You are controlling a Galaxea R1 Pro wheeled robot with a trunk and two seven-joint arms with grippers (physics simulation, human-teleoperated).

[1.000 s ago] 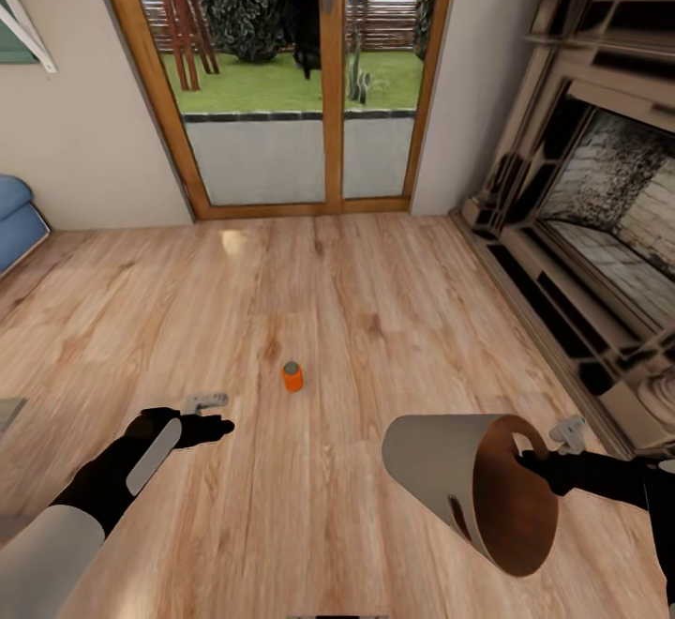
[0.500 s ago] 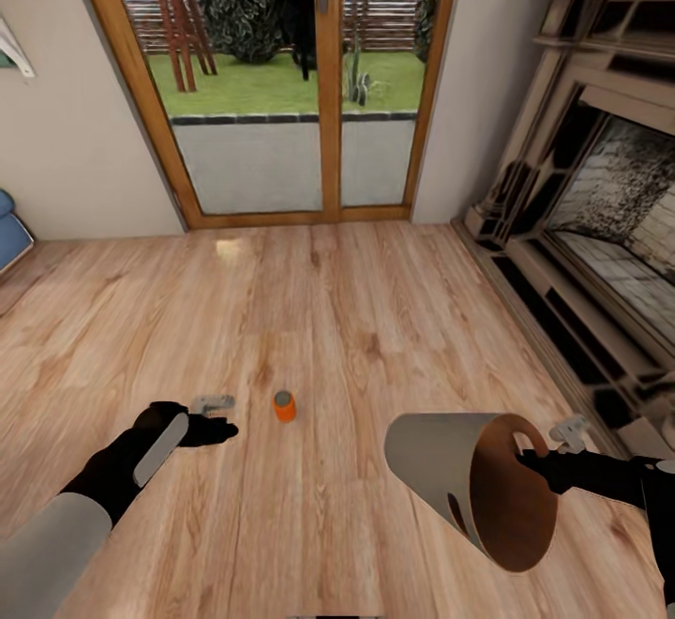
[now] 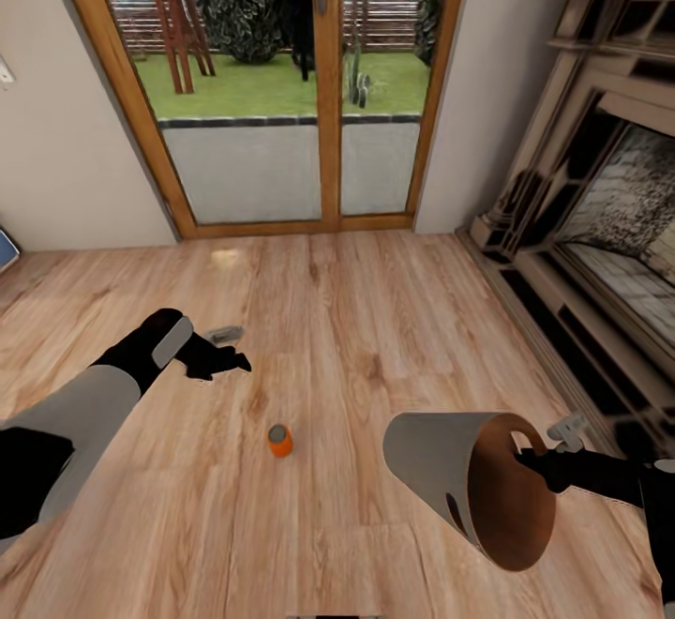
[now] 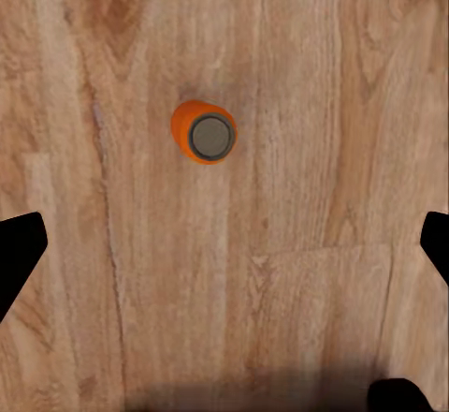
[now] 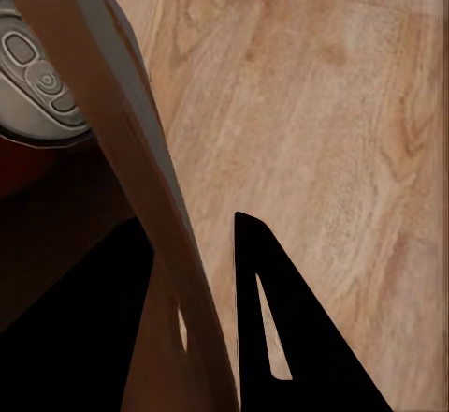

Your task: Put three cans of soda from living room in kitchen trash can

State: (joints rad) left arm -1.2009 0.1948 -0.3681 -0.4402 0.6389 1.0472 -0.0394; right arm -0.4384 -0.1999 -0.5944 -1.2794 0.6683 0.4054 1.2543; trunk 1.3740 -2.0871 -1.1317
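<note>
Wood planks of the floor [image 3: 375,319] run across the living room to the glass doors [image 3: 281,94], with a stone fireplace [image 3: 600,225] cut off at the right edge of the head view. One soda can [image 3: 279,440] stands upright on the boards, well apart from everything else. The left gripper [image 3: 230,349] hangs above the floor, beyond the can and a little to its left; from here I cannot tell how its fingers are set. The right gripper [image 3: 544,455] holds the bin [image 3: 469,488] by its rim, tipped on its side with the brown inside facing the camera; the rim hides most of the fingers.

From the left wrist camera, the can [image 4: 206,133] appears from straight above, grey top ringed in orange. Two dark fingertips [image 4: 19,257] sit at opposite edges of the picture, spread wide apart, with bare floor [image 4: 281,290] between them.

Seen by the right wrist camera, the bin wall [image 5: 140,178] crosses the picture as a pale slanted band, pinched between the two dark fingers [image 5: 281,328]. A grey can top [image 5: 37,84] lies inside the bin, partly cut off by the picture's edge.
</note>
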